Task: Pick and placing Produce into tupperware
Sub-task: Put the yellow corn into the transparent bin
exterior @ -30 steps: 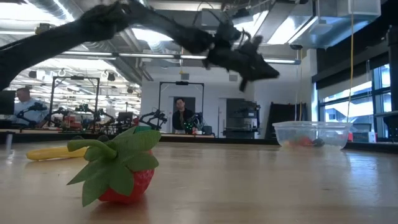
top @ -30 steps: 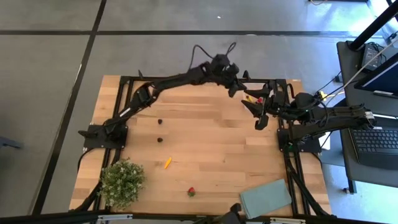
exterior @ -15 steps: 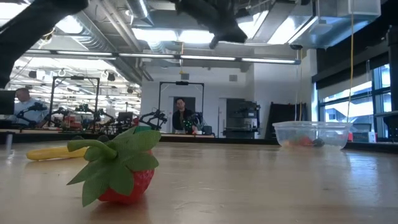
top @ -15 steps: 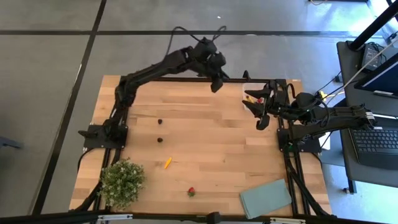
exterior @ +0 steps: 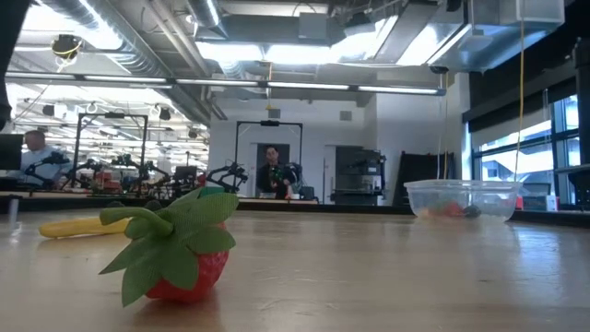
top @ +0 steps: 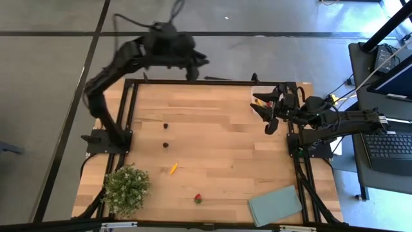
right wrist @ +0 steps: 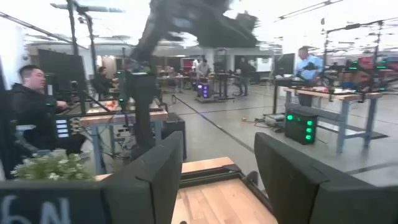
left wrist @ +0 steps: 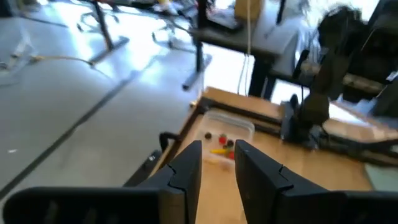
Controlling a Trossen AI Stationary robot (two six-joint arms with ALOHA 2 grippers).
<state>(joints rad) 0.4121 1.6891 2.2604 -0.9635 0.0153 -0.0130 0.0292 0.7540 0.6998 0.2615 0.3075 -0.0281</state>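
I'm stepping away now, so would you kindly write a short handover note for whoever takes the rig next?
Left gripper: empty, fingers slightly apart, raised beyond the table's far edge.
Right gripper: open, empty, beside the tupperware.
Done: a few pieces already in the tupperware, at the far right of the table.
Left: two dark berries, a yellow sliver and a strawberry on the wood.

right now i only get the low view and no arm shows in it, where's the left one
Observer: The left gripper is beyond the table's far edge, jaws slightly apart, nothing between them.
Operator: and the right one
Observer: The right gripper is by the tupperware, jaws open.
Operator: any berries loose
Observer: Yes, a dark berry and a second berry lie apart on the table's left half.
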